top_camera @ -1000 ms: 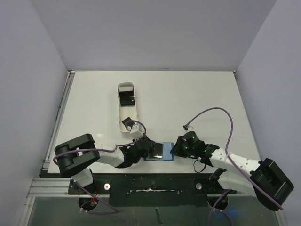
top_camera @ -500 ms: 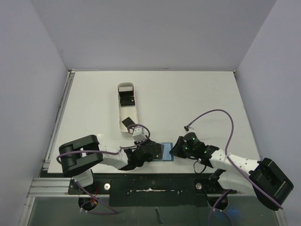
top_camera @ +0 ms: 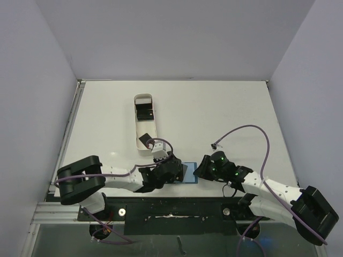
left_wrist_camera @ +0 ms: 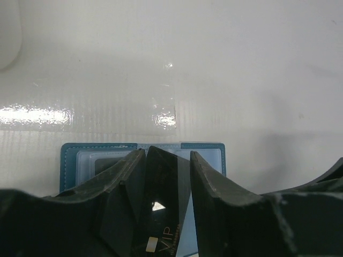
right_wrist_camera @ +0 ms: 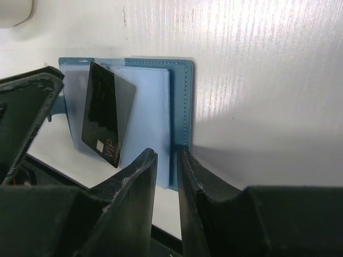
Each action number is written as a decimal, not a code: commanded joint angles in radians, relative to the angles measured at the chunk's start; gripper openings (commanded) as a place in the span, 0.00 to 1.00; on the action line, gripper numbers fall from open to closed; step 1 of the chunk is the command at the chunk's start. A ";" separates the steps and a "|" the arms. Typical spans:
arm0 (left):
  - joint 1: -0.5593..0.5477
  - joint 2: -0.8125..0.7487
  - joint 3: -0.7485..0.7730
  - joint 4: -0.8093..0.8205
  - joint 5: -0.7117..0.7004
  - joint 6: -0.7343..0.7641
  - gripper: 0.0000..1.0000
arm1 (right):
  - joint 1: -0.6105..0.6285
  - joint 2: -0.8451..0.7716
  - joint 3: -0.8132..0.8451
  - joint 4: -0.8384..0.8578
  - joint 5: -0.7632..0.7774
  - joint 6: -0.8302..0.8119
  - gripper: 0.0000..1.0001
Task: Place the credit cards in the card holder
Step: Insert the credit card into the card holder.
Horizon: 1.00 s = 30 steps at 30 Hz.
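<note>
**Card holder.** The card holder lay open and flat on the table. It sat at the near edge, midway between the two arms. Its teal panels lay side by side, with the pale pockets facing up.

**Left gripper.** The left gripper was opening around one credit card. The jaws stood apart on either side of the black card (the end printed "VIP" sat between them). In the overhead view the card lay tilted on the left part of the holder. Its edge pointed toward the pockets.

**Right gripper.** The right gripper reached in from the right. Its tips were at the outer edge of the holder's right panel. The jaws stood almost together, with only a narrow slit between them, and the teal border showed through that slit. The wrist view was too oblique to tell whether the jaws pinched the panel edge or merely pressed on it.

**Remaining stock.** A long white tray lay well apart from the holder, to the far left, with its length running near to far. More credit cards rested in its far half. One further dark card sat tilted at its near end.
</note>
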 commanded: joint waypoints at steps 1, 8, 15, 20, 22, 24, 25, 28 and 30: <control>-0.005 -0.112 0.044 -0.080 0.020 0.057 0.37 | 0.006 -0.020 0.054 -0.022 0.019 -0.034 0.24; 0.000 -0.194 0.058 -0.210 0.199 0.180 0.41 | 0.011 -0.021 0.068 -0.021 0.005 -0.054 0.27; 0.005 -0.233 0.047 -0.282 0.322 0.245 0.41 | 0.013 -0.004 0.073 -0.011 0.001 -0.061 0.29; 0.049 -0.212 0.046 -0.311 0.397 0.244 0.43 | 0.013 0.014 0.075 -0.001 0.000 -0.066 0.30; 0.064 -0.190 0.051 -0.304 0.444 0.253 0.44 | 0.013 0.022 0.074 0.007 -0.003 -0.066 0.30; 0.073 -0.156 0.063 -0.315 0.464 0.252 0.45 | 0.013 0.032 0.074 0.015 -0.003 -0.067 0.30; 0.073 -0.141 0.066 -0.326 0.463 0.248 0.45 | 0.013 0.036 0.073 0.018 -0.004 -0.067 0.30; 0.074 -0.096 0.099 -0.348 0.464 0.243 0.45 | 0.013 0.051 0.065 0.033 -0.006 -0.067 0.30; 0.075 -0.068 0.110 -0.353 0.466 0.239 0.45 | 0.014 0.062 0.058 0.047 -0.011 -0.065 0.30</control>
